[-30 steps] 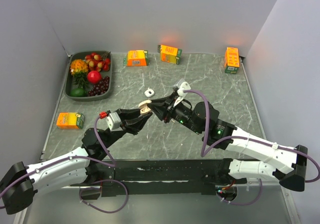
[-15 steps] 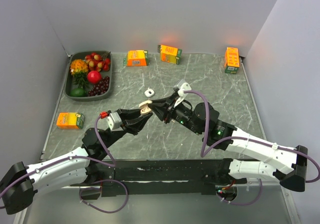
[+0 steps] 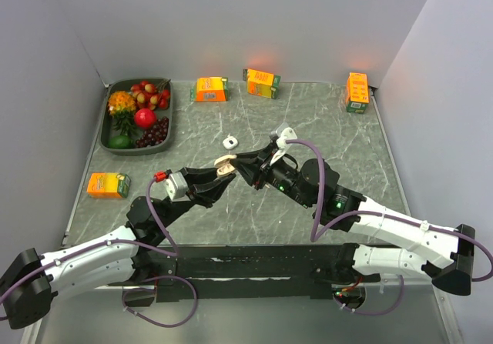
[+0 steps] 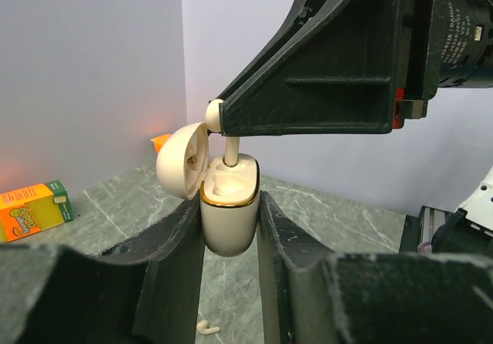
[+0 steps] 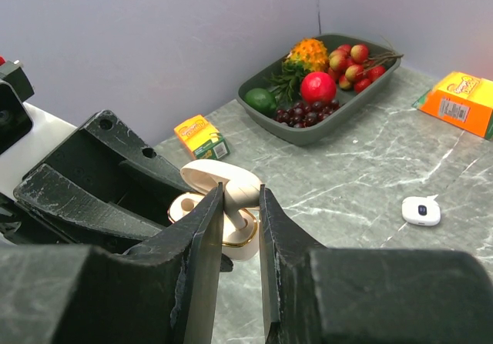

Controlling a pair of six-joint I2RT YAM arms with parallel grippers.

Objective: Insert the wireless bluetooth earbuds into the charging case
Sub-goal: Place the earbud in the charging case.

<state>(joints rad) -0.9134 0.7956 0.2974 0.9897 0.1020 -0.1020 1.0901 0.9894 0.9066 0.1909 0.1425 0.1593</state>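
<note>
Four orange cardboard cartons (image 3: 209, 89) show: three across the top of the frame, one at the left. There is one dark grey fruit tray (image 3: 139, 151), one small white rounded-square piece (image 3: 229, 141), one cream plastic charging case (image 4: 228, 225), and two tiny white stemmed plastic earbuds (image 4: 230, 150), one of them at the bottom of the left wrist frame.

Cream charging case (image 4: 228, 219) upright, lid open, white earbud (image 4: 230, 150) stem-down in socket

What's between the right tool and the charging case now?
One earbud: the right tool pinches its head, its stem reaching into the charging case. Left wrist view shows it.
</note>
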